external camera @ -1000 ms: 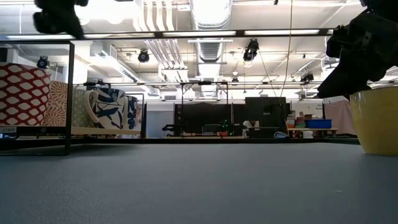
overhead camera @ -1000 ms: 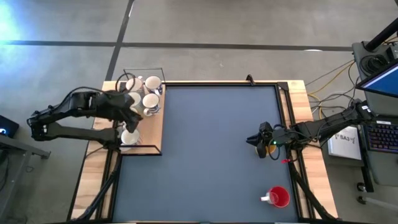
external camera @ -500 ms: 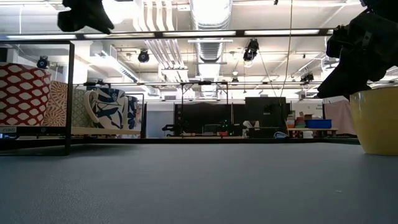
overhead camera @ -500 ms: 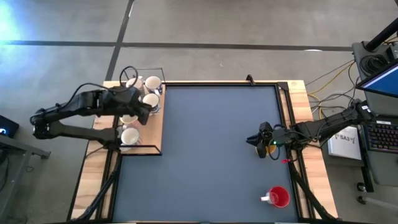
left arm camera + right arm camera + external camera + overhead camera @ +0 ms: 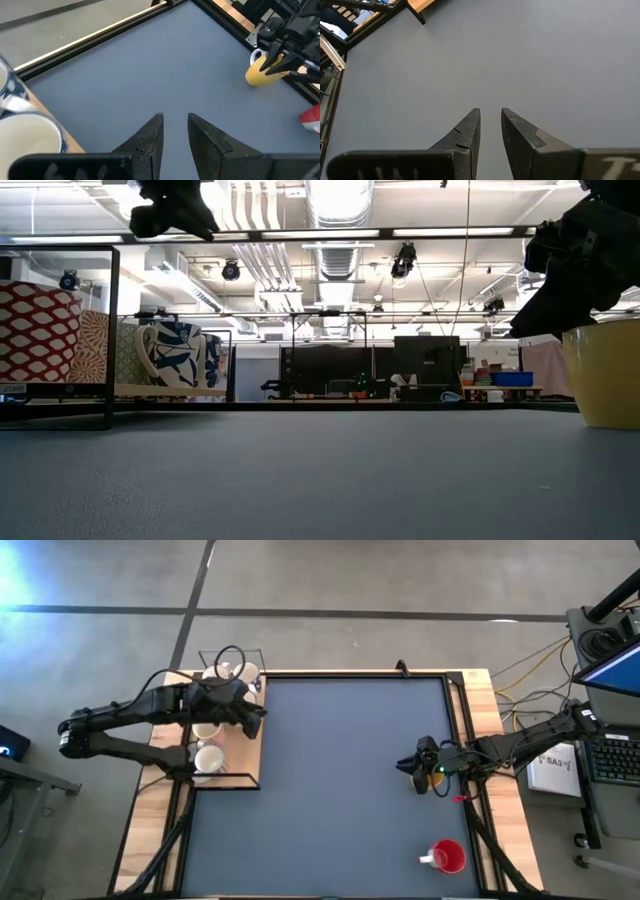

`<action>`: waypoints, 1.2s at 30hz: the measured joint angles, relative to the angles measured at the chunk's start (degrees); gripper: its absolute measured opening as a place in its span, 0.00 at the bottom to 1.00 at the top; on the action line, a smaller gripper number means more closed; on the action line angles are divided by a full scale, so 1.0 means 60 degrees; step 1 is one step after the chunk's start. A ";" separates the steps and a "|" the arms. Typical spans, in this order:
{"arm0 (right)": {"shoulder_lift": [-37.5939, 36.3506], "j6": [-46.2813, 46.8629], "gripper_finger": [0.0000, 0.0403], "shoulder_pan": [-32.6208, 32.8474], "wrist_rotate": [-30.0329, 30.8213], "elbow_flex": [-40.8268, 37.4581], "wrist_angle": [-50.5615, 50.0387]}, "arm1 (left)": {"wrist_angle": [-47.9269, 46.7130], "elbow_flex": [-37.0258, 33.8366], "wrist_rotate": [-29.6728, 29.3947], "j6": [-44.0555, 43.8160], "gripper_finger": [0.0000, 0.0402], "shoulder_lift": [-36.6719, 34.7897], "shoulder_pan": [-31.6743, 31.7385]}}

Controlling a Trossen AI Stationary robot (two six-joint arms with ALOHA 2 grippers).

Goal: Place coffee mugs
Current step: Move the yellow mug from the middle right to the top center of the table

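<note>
1. The left hand (image 5: 175, 116) hangs above the inner edge of a wooden tray (image 5: 250, 755). Its fingers stand a narrow gap apart, released, with nothing between them.
2. Just behind that hand, in the tray, a patterned coffee mug (image 5: 27, 132) stands upright. Touching or nearly touching it is a white mug with blue leaf marks (image 5: 7, 90).
3. From above, five mugs can be counted in the tray. A white one (image 5: 208, 758) sits clear of the arm, and two are partly under the arm. Two more (image 5: 245, 670) are at the tray's end beyond the hand. The arm may hide others.
4. Ahead of the left hand lies the bare grey desk (image 5: 340, 790).
5. Well across the desk, a single yellow mug (image 5: 261, 75) with a white handle stands upright. The right hand (image 5: 490, 110) is at its rim, fingers slightly parted and gripping it.
6. Near that hand, towards the desk corner, stands one red mug (image 5: 450, 857) with a pale handle, upright and alone.
</note>
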 joint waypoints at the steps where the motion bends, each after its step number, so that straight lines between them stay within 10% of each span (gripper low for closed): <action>1: 0.0030 -0.0050 0.17 0.0000 0.0183 -0.0014 0.0136 | 0.0040 0.0068 0.0000 0.0031 0.18 0.0084 -0.0004; 9: 0.0091 0.0472 0.17 -0.0007 0.1693 -0.0006 0.1016 | 0.0014 0.0666 -0.0023 0.0276 0.18 0.0440 -0.0004; 36: 0.0200 0.0395 0.17 -0.0007 0.1771 -0.0006 0.2147 | -0.0329 0.1519 -0.0750 0.1595 0.18 0.0374 0.0000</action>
